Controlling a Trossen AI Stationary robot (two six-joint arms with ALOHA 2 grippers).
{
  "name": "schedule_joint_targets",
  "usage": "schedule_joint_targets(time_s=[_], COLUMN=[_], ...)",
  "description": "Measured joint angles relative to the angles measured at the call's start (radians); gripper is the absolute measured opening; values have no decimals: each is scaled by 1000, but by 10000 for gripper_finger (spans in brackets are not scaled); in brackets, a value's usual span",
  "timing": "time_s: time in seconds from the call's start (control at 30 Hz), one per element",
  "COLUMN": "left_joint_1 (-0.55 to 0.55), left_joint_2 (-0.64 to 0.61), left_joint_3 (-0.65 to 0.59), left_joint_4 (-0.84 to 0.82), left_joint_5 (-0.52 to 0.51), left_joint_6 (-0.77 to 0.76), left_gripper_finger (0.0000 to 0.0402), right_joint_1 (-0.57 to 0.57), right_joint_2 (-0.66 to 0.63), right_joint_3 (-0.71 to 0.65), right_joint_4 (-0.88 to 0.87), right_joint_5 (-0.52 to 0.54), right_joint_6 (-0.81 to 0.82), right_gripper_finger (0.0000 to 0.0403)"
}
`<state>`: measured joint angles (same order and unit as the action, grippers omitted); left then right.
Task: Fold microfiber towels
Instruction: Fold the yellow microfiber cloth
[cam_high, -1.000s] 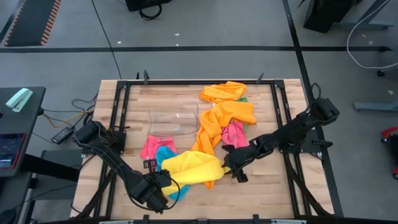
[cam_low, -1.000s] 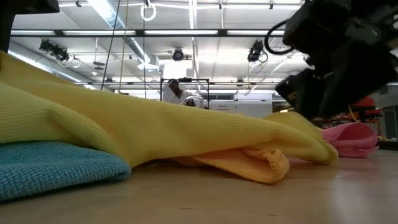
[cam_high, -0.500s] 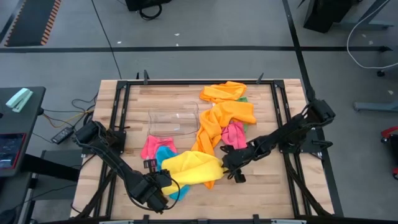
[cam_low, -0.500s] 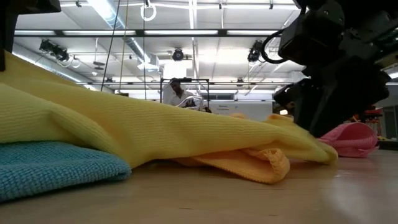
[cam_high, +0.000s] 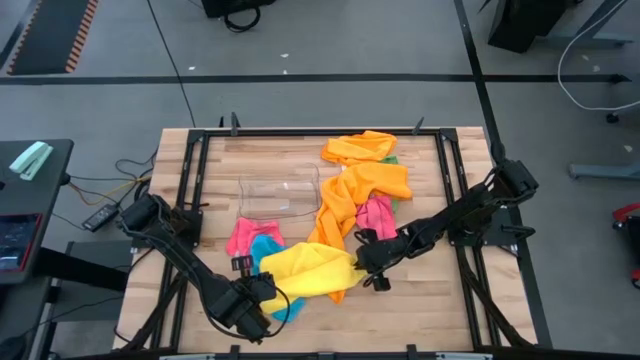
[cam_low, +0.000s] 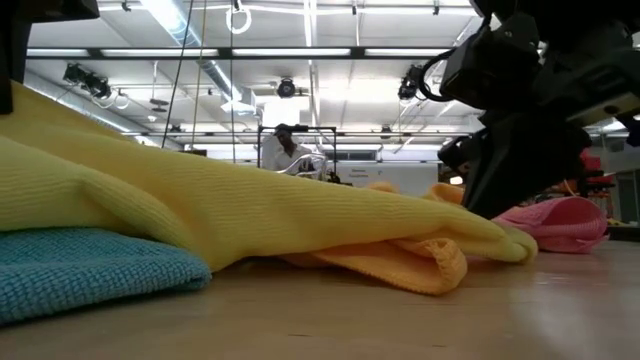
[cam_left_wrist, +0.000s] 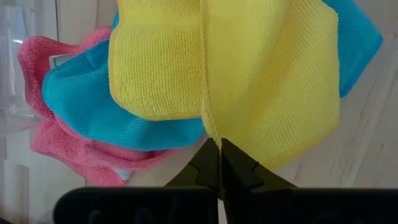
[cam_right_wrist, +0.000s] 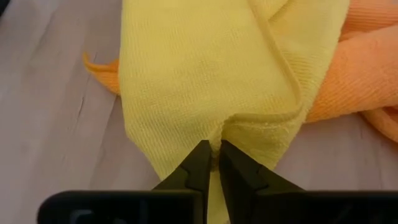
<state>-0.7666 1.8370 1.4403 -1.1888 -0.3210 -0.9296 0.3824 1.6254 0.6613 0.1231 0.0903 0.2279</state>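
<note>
We see the yellow towel (cam_high: 305, 270) at the table's (cam_high: 420, 310) front-centre, over the blue towel (cam_left_wrist: 93, 106) & beside the orange one (cam_high: 345, 200). L gripper (cam_left_wrist: 219, 163) pinches its one end, R gripper (cam_right_wrist: 213, 158) is clamped on the opposite edge.

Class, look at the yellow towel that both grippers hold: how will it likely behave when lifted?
The yellow towel probably goes floppy: it already drapes in soft folds over the blue towel. It looks light for its size. Pinched by the left gripper and right gripper, it will likely sag between them.
</note>
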Motion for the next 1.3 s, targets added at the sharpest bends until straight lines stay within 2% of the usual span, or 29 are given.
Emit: schedule_joint_targets(time_s=[0.13,0.3,0.53,0.7,0.8,0.97,1.2,1.3], left_joint_1=[0,0,0,-13,-30,-57,-93,-105], left_joint_2=[0,0,0,0,-1,-5,-6,-6], left_joint_3=[0,0,0,0,10,111,225,266], left_joint_4=[0,11,17,23,31,23,-19,-42], left_joint_5=[0,-17,-34,-34,-32,-41,-125,-150], left_joint_6=[14,47,61,94,136,204,258,293], left_gripper_finger=[14,29,8,19,25,8,25,17], right_joint_1=[15,42,42,64,93,136,203,225], right_joint_2=[-29,-32,-31,-31,-31,-31,-31,-31], right_joint_3=[15,61,103,238,352,550,699,756], right_joint_4=[-46,-113,-188,-426,-626,-937,-1163,-1240], right_joint_5=[-17,-41,-28,3,2,11,51,85], right_joint_6=[-18,-60,-74,-82,-83,-74,-94,-98], right_gripper_finger=[38,8,3,2,2,1,0,0])
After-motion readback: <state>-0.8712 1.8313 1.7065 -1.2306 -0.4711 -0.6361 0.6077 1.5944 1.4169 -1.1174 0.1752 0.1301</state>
